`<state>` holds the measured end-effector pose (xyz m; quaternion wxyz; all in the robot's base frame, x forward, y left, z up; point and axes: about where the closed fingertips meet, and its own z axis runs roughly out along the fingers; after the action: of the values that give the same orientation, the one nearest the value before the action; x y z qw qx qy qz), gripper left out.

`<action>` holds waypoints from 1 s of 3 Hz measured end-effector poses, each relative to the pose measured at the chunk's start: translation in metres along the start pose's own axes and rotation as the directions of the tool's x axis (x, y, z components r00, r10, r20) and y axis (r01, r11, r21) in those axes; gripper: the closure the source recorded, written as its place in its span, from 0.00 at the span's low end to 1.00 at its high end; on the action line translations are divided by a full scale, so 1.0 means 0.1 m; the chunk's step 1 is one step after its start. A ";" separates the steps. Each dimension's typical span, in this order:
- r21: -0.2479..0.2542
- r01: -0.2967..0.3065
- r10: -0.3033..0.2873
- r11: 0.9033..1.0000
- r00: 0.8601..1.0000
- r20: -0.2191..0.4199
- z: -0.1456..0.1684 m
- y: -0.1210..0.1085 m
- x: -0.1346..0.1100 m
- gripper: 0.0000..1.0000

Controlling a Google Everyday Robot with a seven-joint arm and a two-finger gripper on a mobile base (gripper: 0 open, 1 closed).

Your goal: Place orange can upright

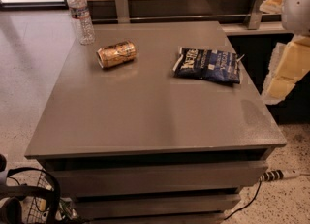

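Observation:
The orange can (116, 54) lies on its side on the grey table (145, 116), at the back left, with its silver top facing left. My gripper is in view. Its white and pale-yellow parts show at the right edge, beyond the table's right side and far from the can.
A clear plastic water bottle (81, 13) stands upright at the table's back left corner, just behind the can. A dark blue chip bag (208, 65) lies flat at the back right. A wooden wall with metal brackets (121, 2) runs behind. A power strip (281, 174) lies on the floor at the right.

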<state>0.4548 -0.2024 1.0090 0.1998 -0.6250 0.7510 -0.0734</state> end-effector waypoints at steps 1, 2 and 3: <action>0.056 0.159 -0.162 0.986 0.985 0.051 0.01 -0.44 -0.36 0.00; 0.093 0.264 -0.274 0.960 0.955 0.117 0.09 -0.76 -0.64 0.00; 0.088 0.334 -0.344 0.939 0.926 0.153 0.38 -0.93 -0.98 0.00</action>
<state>0.5681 -0.1218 1.0287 0.2646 -0.7430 0.6099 -0.0769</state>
